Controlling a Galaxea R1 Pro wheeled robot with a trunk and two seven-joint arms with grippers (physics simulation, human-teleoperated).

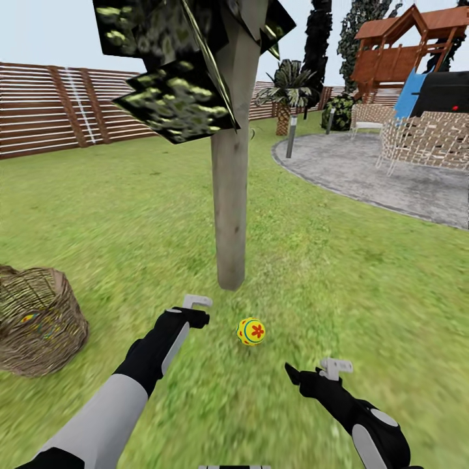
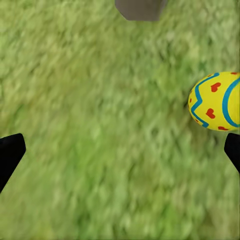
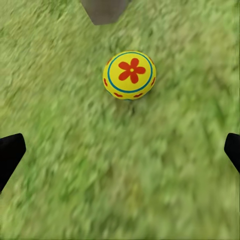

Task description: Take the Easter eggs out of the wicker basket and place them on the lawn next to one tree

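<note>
Open grass all round egg (image 1: 251, 331), approach free from both sides. Trunk (image 1: 231, 195) blocks just behind; basket (image 1: 39, 322) well left.

There are no words, numbers or signs to read here. The small yellow egg (image 1: 251, 331) on the grass has only painted red and blue patterns, not letters.
</note>
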